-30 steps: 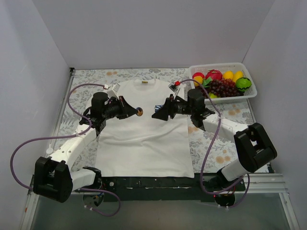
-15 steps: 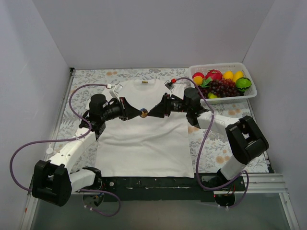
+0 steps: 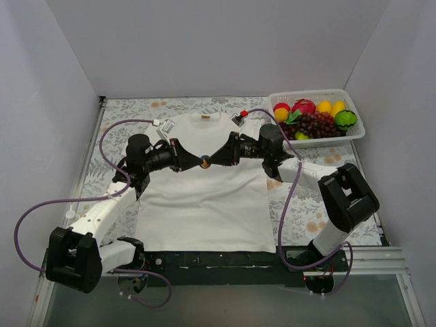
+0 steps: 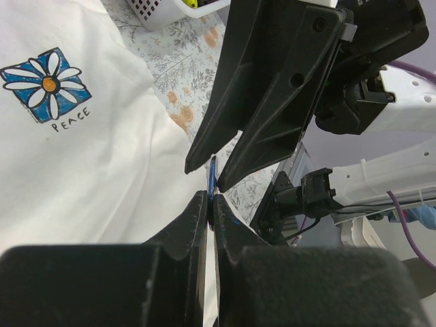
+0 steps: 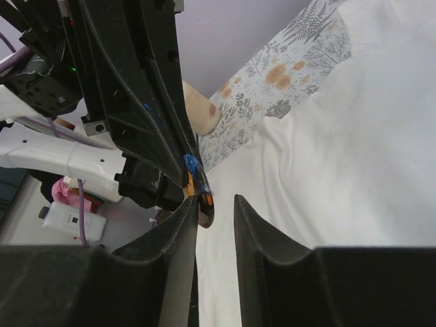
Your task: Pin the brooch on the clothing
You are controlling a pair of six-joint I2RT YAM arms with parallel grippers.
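Note:
The clothing, a white T-shirt (image 3: 204, 204), lies flat on the table, with a blue daisy print (image 4: 45, 84) and the word "PEACE" on its chest. The brooch (image 3: 204, 161) is a small round blue and orange pin, held above the shirt's chest. My left gripper (image 3: 199, 161) is shut on the brooch (image 4: 212, 178), which shows edge-on past the tips (image 4: 210, 197). My right gripper (image 3: 210, 161) meets it tip to tip, and its black fingers (image 4: 272, 129) are open on either side of the pin. In the right wrist view my right gripper (image 5: 216, 201) is open, with the brooch (image 5: 198, 191) against its left finger.
A white basket (image 3: 354, 131) of toy fruit stands at the back right on the floral tablecloth (image 3: 122, 112). White walls close in the left, back and right. Purple cables (image 3: 109, 133) loop from both arms.
My right gripper has moved left to meet the left gripper, and its open fingers now straddle the brooch. My left gripper has edged right, still holding the brooch.

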